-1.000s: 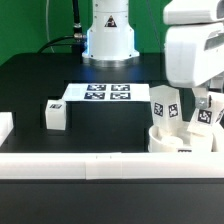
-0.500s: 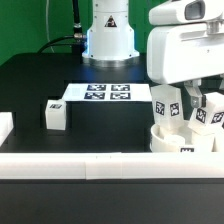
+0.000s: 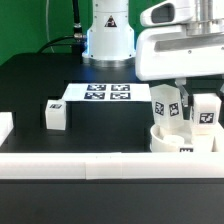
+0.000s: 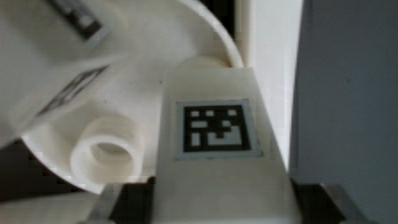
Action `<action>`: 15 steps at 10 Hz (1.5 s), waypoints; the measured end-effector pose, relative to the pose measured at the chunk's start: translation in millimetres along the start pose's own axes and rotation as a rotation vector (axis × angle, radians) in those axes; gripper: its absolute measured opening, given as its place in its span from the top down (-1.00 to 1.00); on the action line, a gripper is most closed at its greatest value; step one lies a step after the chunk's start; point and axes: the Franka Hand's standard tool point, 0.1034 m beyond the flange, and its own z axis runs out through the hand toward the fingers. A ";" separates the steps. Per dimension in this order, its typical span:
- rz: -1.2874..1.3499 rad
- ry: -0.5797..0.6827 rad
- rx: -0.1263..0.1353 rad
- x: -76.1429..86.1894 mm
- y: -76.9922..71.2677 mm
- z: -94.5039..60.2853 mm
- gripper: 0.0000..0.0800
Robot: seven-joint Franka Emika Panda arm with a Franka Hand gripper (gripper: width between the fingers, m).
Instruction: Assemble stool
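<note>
The round white seat lies at the exterior view's right, against the front rail. One white tagged leg stands upright in it. My gripper is shut on a second white leg and holds it upright in the seat's right part. In the wrist view this leg sits between both fingers, tag facing the camera, with the seat's curved white body beside it. A third leg lies loose on the table at the left.
The marker board lies flat at mid table in front of the robot base. A long white rail runs along the front edge, and a short white piece sits at the far left.
My gripper has turned with the leg in it, turning the leg in place in the seat. The other parts have not moved.
</note>
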 end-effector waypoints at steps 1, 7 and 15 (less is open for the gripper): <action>0.123 0.001 -0.002 -0.4 1.2 0.1 0.16; 0.522 0.015 0.022 2.4 3.6 -0.4 0.16; 1.350 -0.033 0.100 -2.3 -3.5 0.6 0.16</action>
